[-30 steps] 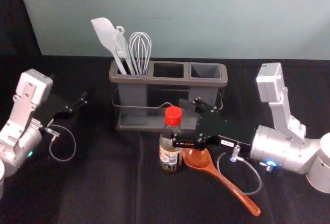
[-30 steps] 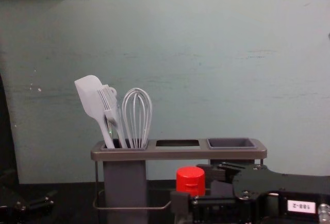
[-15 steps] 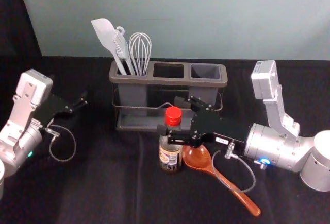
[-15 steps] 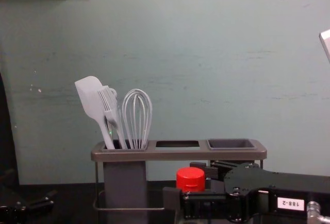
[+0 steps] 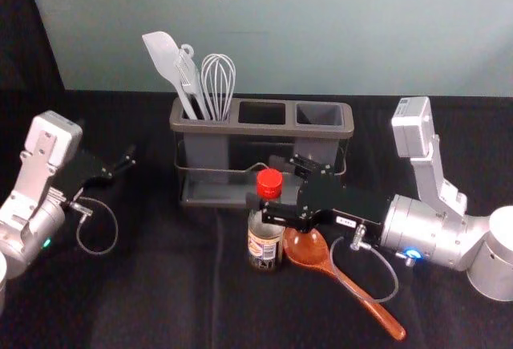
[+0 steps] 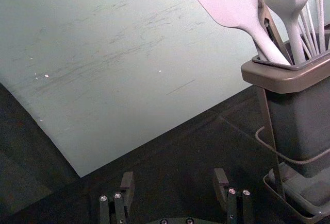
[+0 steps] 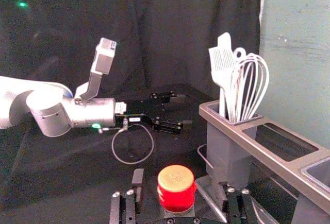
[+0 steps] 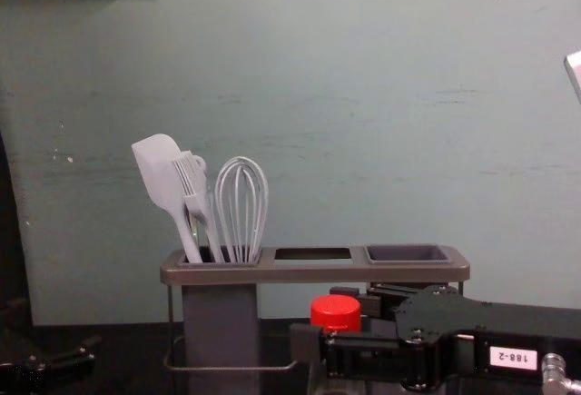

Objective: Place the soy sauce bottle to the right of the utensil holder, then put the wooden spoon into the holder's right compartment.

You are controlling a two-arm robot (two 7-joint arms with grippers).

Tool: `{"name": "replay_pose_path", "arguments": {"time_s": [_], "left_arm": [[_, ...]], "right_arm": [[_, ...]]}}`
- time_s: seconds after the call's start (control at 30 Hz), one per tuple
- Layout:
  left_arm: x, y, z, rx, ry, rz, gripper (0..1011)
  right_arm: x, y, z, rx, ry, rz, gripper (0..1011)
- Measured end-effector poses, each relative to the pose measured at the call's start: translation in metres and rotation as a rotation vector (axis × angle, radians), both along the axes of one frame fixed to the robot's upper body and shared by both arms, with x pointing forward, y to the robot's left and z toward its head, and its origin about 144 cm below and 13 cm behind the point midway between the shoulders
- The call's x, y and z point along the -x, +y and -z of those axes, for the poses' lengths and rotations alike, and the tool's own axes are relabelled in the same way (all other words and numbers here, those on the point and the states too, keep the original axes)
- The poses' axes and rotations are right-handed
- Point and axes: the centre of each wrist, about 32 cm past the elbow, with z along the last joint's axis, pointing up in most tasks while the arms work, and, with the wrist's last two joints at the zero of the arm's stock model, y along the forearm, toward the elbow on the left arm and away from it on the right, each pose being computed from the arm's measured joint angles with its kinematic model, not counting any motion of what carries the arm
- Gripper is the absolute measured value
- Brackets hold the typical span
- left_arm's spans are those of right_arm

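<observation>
The soy sauce bottle [image 5: 264, 246] with its red cap stands upright in front of the utensil holder [image 5: 227, 124]. My right gripper [image 5: 260, 181] reaches in from the right, its fingers on either side of the bottle's upper part. In the right wrist view, the red cap [image 7: 176, 187] lies between the open fingers of my right gripper [image 7: 179, 177], with a gap on each side. The wooden spoon [image 5: 346, 280] lies right of the bottle, bowl partly under the right gripper. My left gripper [image 5: 124, 161] is parked at the left; in its wrist view the left gripper [image 6: 174, 178] is open, holding nothing.
A white spatula [image 5: 163, 52], a brush [image 5: 189, 74] and a whisk [image 5: 218, 84] stand in the holder's left compartment. The holder's right compartment [image 5: 319, 113] has its opening uncovered. A wall [image 5: 321, 28] rises behind the table.
My right gripper has shifted a little to the left, its fingers reaching farther around the bottle. The bottle, the spoon and the left arm have stayed put.
</observation>
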Motion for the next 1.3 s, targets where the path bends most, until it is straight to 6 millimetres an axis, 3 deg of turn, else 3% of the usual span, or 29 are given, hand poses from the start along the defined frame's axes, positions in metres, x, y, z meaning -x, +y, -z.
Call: {"name": "replay_pose_path", "arguments": {"time_s": [0.5, 1.0, 1.3], "left_arm": [[0.0, 0.0, 0.0, 0.0, 0.0, 0.0, 1005], [0.0, 0.0, 0.0, 0.0, 0.0, 0.0, 1005], [0.0, 0.0, 0.0, 0.0, 0.0, 0.0, 1005]], "right_arm": [[0.0, 0.0, 0.0, 0.001, -0.001, 0.0, 403], [0.006, -0.003, -0.008, -0.025, -0.024, -0.001, 393], [0.036, -0.02, -0.03, -0.034, -0.067, 0.052, 393]]}}
